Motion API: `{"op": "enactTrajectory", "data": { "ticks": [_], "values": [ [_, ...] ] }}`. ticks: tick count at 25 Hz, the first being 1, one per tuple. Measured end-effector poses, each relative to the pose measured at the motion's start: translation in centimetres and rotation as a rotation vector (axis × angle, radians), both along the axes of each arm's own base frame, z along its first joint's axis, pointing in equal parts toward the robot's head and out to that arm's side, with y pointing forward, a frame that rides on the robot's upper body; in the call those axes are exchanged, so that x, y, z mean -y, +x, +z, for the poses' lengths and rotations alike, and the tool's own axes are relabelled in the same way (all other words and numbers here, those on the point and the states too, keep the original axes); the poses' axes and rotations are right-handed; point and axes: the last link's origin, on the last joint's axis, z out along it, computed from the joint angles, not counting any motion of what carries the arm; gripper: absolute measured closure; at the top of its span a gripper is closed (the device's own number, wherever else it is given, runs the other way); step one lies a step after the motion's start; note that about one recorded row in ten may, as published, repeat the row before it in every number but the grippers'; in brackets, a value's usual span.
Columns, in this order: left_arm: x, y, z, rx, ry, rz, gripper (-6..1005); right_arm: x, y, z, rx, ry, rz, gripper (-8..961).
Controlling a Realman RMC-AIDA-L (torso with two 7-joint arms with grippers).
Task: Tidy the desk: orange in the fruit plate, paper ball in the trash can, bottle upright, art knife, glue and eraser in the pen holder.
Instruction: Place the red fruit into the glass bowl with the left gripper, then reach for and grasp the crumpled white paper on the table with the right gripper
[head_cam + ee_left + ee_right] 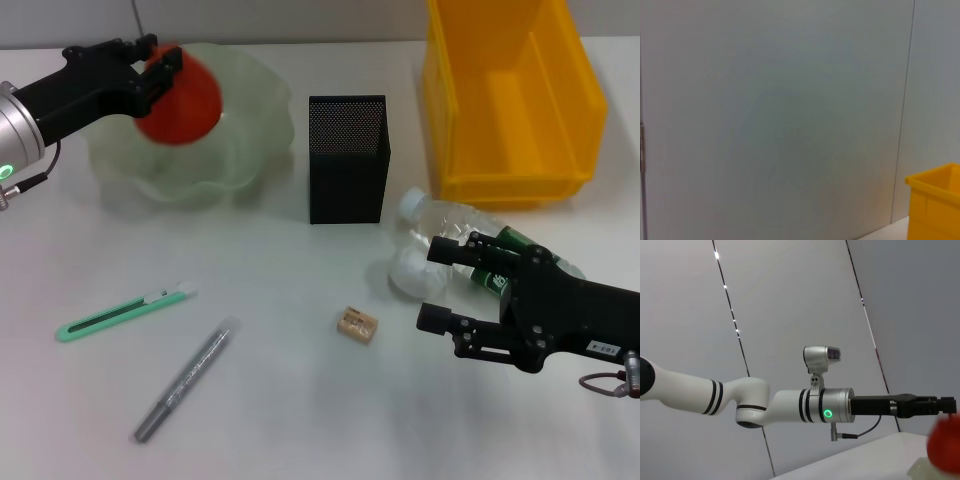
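My left gripper (163,62) is opening and lets the orange (185,105) go over the pale green fruit plate (250,150) at the back left. The right wrist view also shows the orange (946,442). A clear bottle (435,225) with a green label lies on its side at the right. My right gripper (435,285) is open just in front of it, one finger over its body. The black mesh pen holder (347,160) stands mid-table. The green art knife (120,315), grey glue pen (188,380) and tan eraser (357,324) lie on the table in front. A white paper ball lies by the bottle.
A yellow bin (510,100) stands at the back right, just behind the bottle; its corner shows in the left wrist view (935,200). The pen holder stands between plate and bin. The table is white.
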Motion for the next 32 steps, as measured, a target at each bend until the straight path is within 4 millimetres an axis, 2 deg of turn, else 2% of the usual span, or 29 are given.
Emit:
{"op": "enactTrajectory", "data": {
  "ticks": [4,9,10,13,15,19,21,22,23,24,26,27,29,32],
  "values": [
    [0.1,-0.1,0.0,0.005,-0.001,0.002,690,-0.1,-0.1,0.0,-0.001,-0.001,0.004,182],
    [0.4,0.1,0.1,0.033,-0.002,-0.008,444,-0.1,-0.2,0.0,-0.001,-0.001,0.007,182],
    [0.5,0.2,0.1,0.047,-0.005,-0.017,421,-0.1,-0.2,0.0,-0.001,-0.001,0.008,182],
    [1.6,0.8,0.3,0.108,-0.031,-0.076,353,-0.1,-0.2,0.0,-0.002,-0.001,0.007,183],
    [3.0,1.7,0.6,0.158,-0.074,-0.164,308,0.0,-0.1,0.0,-0.003,-0.002,0.004,183],
    [6.0,3.0,0.9,0.224,-0.158,-0.336,296,0.0,0.1,0.0,0.001,0.000,-0.003,183],
    [6.8,3.3,1.0,0.237,-0.183,-0.376,290,0.0,0.1,0.0,0.001,0.000,-0.004,183],
    [8.7,3.5,1.0,0.262,-0.249,-0.451,287,0.0,0.0,0.0,0.001,0.001,-0.004,182],
    [9.1,3.5,1.0,0.264,-0.260,-0.458,284,-0.1,0.0,0.0,0.001,0.001,-0.002,182],
    [10.2,3.2,0.9,0.274,-0.299,-0.481,281,-0.1,0.0,0.0,0.002,0.002,-0.001,182],
    [10.2,3.2,0.9,0.274,-0.299,-0.481,275,-0.2,-0.1,0.0,0.002,0.002,-0.001,181],
    [11.6,2.4,0.4,0.270,-0.355,-0.476,272,-0.2,-0.1,0.0,0.003,0.002,0.000,181],
    [13.1,1.2,-1.0,0.268,-0.422,-0.431,265,-0.3,-0.1,0.0,0.005,0.004,-0.001,180],
    [13.1,1.2,-1.0,0.268,-0.422,-0.431,256,-0.4,-0.1,-0.1,0.008,0.005,-0.001,181]
  ]
}}
